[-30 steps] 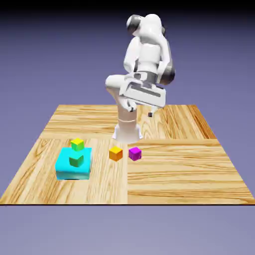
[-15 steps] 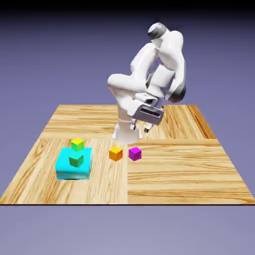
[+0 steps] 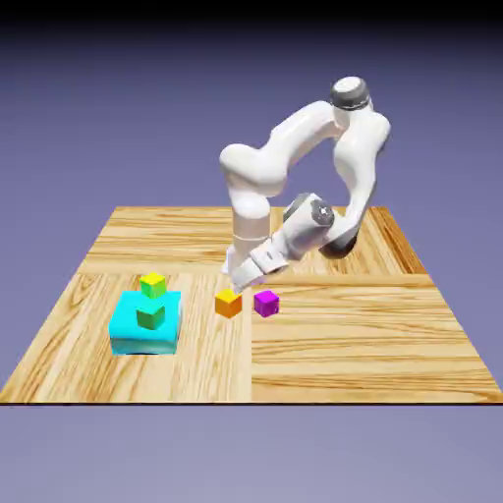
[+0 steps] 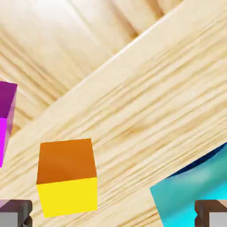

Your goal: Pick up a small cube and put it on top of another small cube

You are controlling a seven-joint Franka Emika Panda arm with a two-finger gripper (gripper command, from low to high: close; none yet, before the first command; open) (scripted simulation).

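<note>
Your gripper (image 3: 242, 280) hangs low over the table (image 3: 344, 344), just above and a little behind the orange cube (image 3: 228, 303), with its jaws spread wide and nothing between them. In the hand view you see one grey fingertip (image 4: 15, 213) at the bottom left corner and the other at the bottom right, far apart, and the orange cube (image 4: 67, 176) sits on the wood beside the left one, not centred in the gap. The orange cube rests flat on the table near its middle, untouched. Just beside it, toward the exterior view's right, stands the magenta-purple cube (image 3: 266, 303), close but with a small gap of wood between the two; in the hand view only a slice of it (image 4: 6, 119) shows at the left edge. Well apart, toward the exterior view's left, you have the large cyan block (image 3: 145, 325), whose corner (image 4: 190, 195) shows at the hand view's lower right. A green cube (image 3: 150, 316) sits on top of that block, and a yellow-green cube (image 3: 152, 285) stands at its far edge; whether it touches the block you cannot tell.
</note>
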